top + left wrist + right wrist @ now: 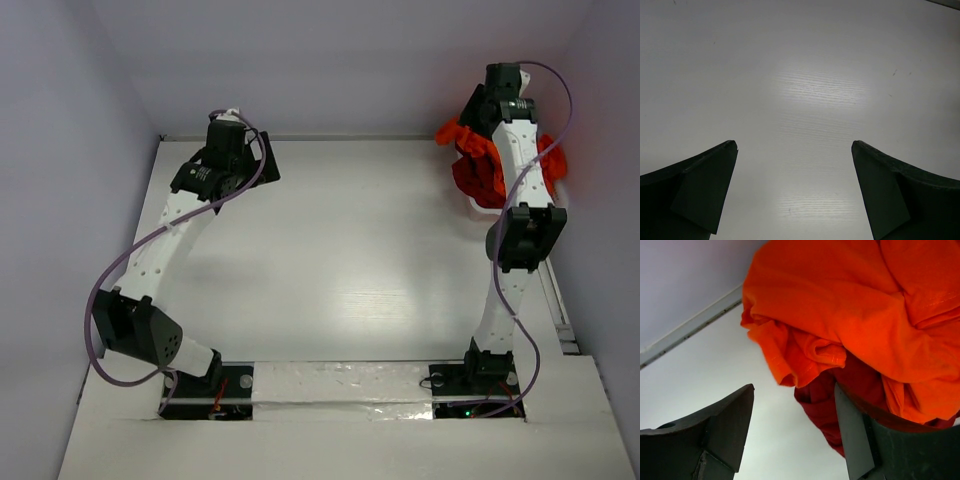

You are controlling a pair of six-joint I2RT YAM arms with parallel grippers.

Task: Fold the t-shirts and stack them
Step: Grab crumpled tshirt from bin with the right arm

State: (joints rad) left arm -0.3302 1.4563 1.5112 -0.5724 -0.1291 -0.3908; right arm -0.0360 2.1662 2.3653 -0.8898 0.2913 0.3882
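Observation:
A crumpled pile of t-shirts lies at the table's far right corner. The bright orange t-shirt (pixel 451 131) lies on top of a darker red one (pixel 478 180). In the right wrist view the orange shirt (pixel 840 300) fills the upper right and the dark red shirt (pixel 822 410) hangs below it against my right finger. My right gripper (pixel 793 386) is open at the pile's near left edge, with the red cloth's edge between the jaws; in the top view it (pixel 497 92) is over the pile. My left gripper (pixel 794 142) is open and empty over the bare white table (pixel 805 75), far left (pixel 250 160).
The back wall (pixel 340 70) meets the table just behind both grippers. A side wall stands close to the right of the pile. A metal strip (pixel 558 310) runs along the table's right edge. Both arm bases (pixel 215 385) sit at the near edge.

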